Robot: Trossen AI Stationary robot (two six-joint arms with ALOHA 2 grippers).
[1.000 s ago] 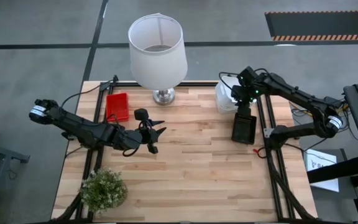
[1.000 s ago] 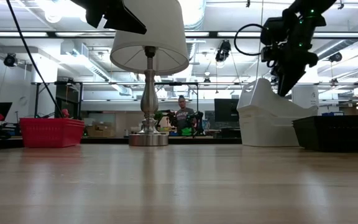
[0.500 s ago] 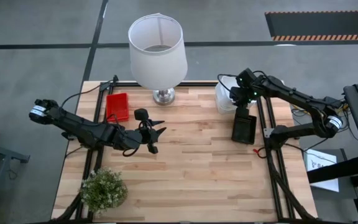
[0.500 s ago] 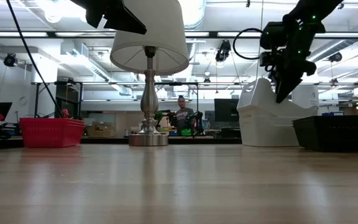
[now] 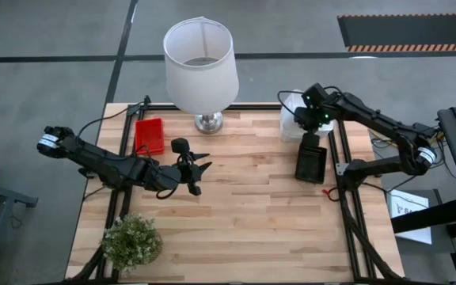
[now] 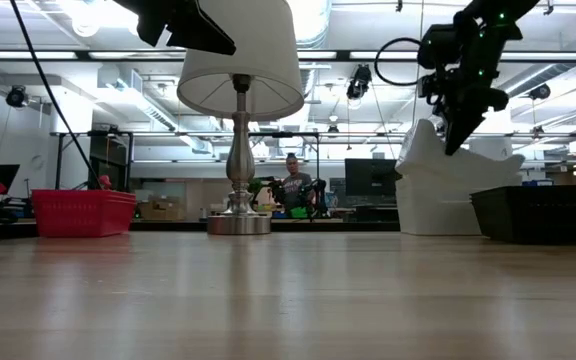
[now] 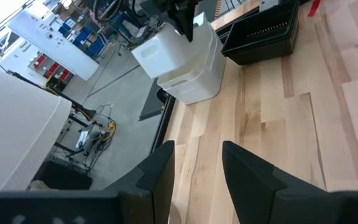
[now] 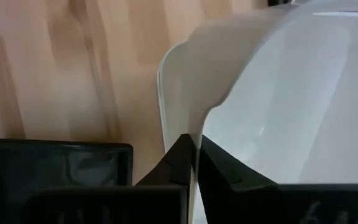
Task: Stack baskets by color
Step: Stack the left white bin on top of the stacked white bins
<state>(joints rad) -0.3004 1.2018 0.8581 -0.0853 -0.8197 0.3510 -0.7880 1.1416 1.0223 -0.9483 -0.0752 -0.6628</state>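
Two white baskets [image 6: 448, 195] are seen at the table's [image 5: 244, 214] far right corner, the upper one tipped up out of the lower one. Its rim is pinched between the closed fingers of the right gripper [image 6: 455, 130], whose arm is reached in from the right and bent downward. Just beside it a black basket [image 5: 311, 162] lies lengthwise, front to back. A red basket [image 5: 150, 135] is placed near the lamp [image 5: 201, 63]. The left gripper [image 5: 199, 176] is held mid-table, fingers apart, nothing held.
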